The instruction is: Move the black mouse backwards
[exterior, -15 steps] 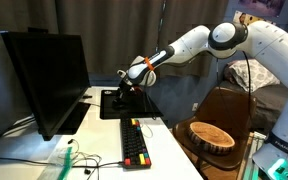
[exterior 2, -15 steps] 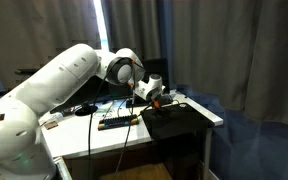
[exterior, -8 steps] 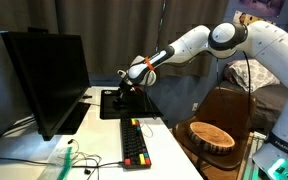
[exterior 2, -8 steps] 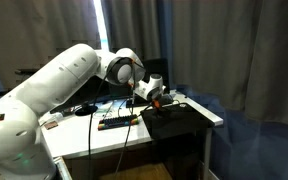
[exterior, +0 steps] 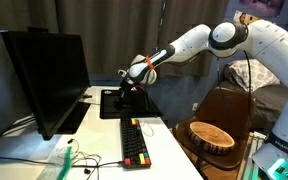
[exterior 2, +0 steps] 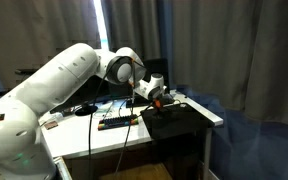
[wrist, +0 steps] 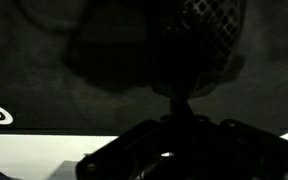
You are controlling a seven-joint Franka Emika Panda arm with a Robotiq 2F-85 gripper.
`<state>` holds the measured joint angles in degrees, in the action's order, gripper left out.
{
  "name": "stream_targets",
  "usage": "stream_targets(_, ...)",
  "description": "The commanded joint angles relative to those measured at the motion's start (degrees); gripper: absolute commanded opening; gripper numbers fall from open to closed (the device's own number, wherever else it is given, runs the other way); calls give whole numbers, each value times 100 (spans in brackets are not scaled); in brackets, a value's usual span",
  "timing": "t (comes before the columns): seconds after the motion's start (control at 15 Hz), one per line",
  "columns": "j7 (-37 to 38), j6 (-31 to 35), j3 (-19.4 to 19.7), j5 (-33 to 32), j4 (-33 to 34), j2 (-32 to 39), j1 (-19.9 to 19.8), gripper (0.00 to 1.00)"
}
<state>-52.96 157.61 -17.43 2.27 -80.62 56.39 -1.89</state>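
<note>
My gripper (exterior: 124,92) is low over the flat black mouse pad (exterior: 109,108) in both exterior views (exterior 2: 154,100), its fingertips at or on the pad (exterior 2: 179,120). The wrist view is very dark. A rounded dark shape with a mesh-like top, which I take for the black mouse (wrist: 199,40), lies just ahead of my fingers (wrist: 174,125) on the pad (wrist: 44,60). In the exterior views the mouse does not stand out from the black pad and the gripper. The fingers are shut.
A long black keyboard (exterior: 134,142) with red and yellow keys lies on the white table (exterior: 94,150) next to the pad, also seen in an exterior view (exterior 2: 119,122). A large black monitor (exterior: 44,80) stands beside them. A round slice of wood (exterior: 212,135) sits off the table. Curtains hang behind.
</note>
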Motion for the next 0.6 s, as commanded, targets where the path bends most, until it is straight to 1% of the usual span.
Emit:
stream_targets(0.0,206,-229,79,-153,-54,-156,16,0)
stream_targets(0.2,202,-371,74,-130,-102,-228,-7,0)
stream_targets(0.53,284,-681,173,-127,-125,-329,29,0)
